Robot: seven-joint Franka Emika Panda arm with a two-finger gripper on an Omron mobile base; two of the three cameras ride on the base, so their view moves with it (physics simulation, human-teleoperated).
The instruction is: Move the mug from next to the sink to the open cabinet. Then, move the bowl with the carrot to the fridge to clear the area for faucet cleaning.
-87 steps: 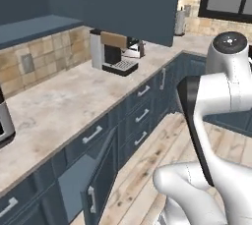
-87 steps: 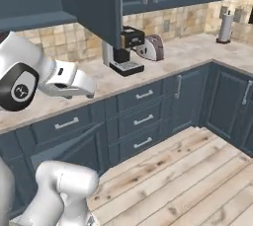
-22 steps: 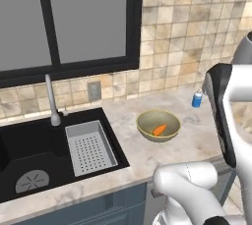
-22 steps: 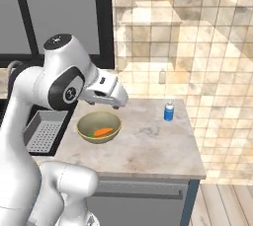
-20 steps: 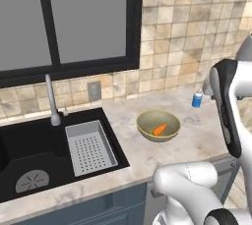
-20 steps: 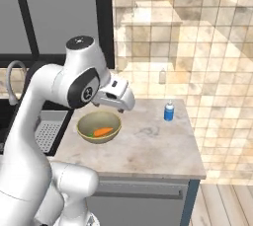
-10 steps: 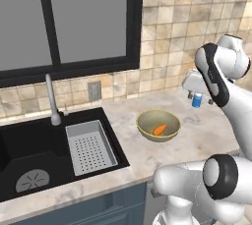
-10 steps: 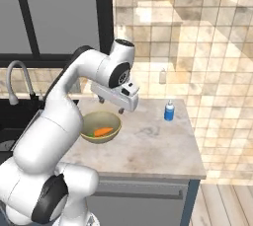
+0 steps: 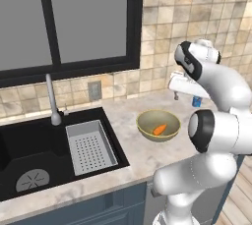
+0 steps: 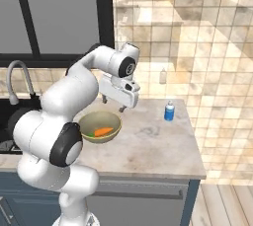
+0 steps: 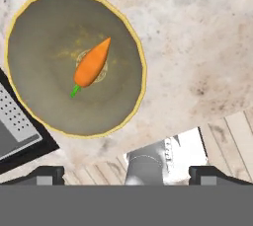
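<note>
The olive-yellow bowl [image 9: 147,121] [image 10: 111,119] [image 11: 44,37] sits on the marble counter right of the black sink [image 9: 19,138], with the orange carrot [image 9: 159,129] [image 10: 103,131] [image 11: 91,65] lying in its middle. My gripper [image 9: 178,95] [image 10: 113,103] [image 11: 127,174] hangs open a little above the bowl's far right side, pointing down, with nothing between its fingers. The grey faucet [image 9: 50,98] [image 10: 17,79] arches up behind the sink. The mug, the open cabinet and the fridge are out of view.
A grey strainer tray [image 9: 91,148] lies in the sink's right half. A small blue bottle [image 9: 197,101] [image 10: 169,111] stands at the back right of the counter. The tiled wall and a dark window close the back; the counter ends at the right.
The base has driven from the coffee-machine counter to the sink. Within the last second the arm has swung forward and brought the hand over the bowl; the jaws have stayed open.
</note>
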